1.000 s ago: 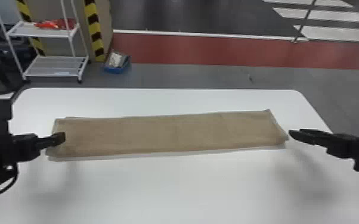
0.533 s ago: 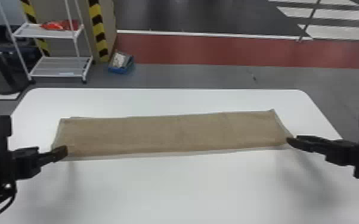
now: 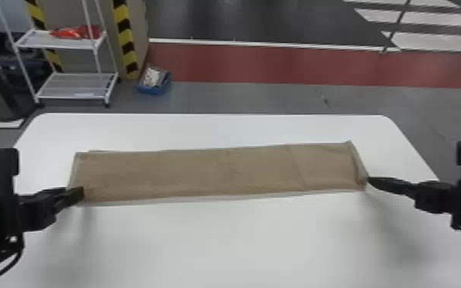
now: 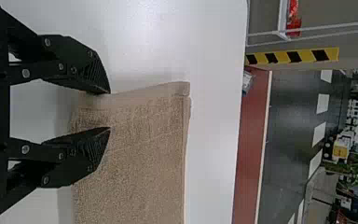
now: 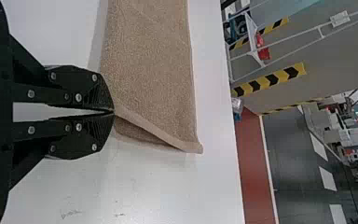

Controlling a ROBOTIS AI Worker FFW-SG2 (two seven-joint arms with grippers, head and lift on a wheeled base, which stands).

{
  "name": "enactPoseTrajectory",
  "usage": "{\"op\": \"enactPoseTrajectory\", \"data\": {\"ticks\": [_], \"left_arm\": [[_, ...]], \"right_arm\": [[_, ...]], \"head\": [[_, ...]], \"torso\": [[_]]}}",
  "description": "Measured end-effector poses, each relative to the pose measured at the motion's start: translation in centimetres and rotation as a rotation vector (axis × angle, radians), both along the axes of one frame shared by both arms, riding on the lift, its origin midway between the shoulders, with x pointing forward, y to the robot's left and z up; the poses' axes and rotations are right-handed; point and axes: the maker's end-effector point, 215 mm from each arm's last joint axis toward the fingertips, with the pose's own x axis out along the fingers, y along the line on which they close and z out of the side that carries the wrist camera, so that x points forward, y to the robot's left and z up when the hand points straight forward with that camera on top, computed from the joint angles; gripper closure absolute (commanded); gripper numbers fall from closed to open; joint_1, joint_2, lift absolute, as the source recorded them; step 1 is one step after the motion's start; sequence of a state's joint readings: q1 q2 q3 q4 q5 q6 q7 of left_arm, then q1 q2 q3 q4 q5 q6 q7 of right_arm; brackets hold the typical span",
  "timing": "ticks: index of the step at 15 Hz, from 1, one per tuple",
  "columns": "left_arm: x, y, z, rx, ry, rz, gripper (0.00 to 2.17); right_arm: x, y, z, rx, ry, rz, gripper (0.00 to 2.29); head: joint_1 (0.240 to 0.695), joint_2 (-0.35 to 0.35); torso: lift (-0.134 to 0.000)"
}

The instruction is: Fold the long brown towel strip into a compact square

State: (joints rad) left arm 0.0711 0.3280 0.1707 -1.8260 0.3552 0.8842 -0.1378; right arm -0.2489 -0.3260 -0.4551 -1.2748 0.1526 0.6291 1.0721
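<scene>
The brown towel strip (image 3: 218, 172) lies lengthwise across the white table. At its near left corner is my left gripper (image 3: 76, 193); in the left wrist view the left gripper (image 4: 110, 110) stands open, its separated fingertips over the towel's end (image 4: 135, 140). At the near right corner is my right gripper (image 3: 370, 180). The right wrist view has the right gripper (image 5: 113, 112) shut on the corner of the towel (image 5: 154, 70), whose end edge is slightly lifted there, with a fold opening beneath it.
The white table (image 3: 241, 241) extends in front of the towel and behind it. Beyond its far edge stand a white wire shelf (image 3: 76, 86) at the left and a blue box (image 3: 154, 81) on the floor.
The right gripper has moved slightly left onto the towel's near right corner and that corner is now pinched. The left gripper has stayed close to the left end, a little lower than before.
</scene>
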Motion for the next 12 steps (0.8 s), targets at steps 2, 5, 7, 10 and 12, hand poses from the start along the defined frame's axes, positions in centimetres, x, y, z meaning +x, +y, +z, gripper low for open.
{"op": "enactPoseTrajectory", "data": {"ticks": [2,5,7,10,12], "left_arm": [[-0.4,0.0,-0.4,-0.002,0.017,0.002,1.51],[-1.6,-0.2,-0.9,0.003,0.064,-0.001,1.65],[-1.7,-0.3,-0.4,0.006,0.059,-0.003,1.65],[-2.1,0.1,0.7,0.006,0.039,0.001,1.65],[-2.5,0.8,1.5,0.009,0.025,0.008,1.65]], "right_arm": [[0.0,0.2,0.2,0.005,-0.005,0.008,1.42],[-0.2,-0.1,0.6,0.009,-0.017,0.004,1.42],[-0.6,-0.5,1.5,0.023,-0.025,0.002,1.42],[-2.4,-1.3,2.5,0.017,-0.020,-0.015,1.42],[-4.0,-2.2,3.1,0.005,-0.020,-0.029,1.42]], "head": [[0.695,-0.082],[0.695,-0.087],[0.695,-0.094],[0.695,-0.100],[0.695,-0.104]], "torso": [[-0.124],[-0.124],[-0.124],[-0.124],[-0.124]]}}
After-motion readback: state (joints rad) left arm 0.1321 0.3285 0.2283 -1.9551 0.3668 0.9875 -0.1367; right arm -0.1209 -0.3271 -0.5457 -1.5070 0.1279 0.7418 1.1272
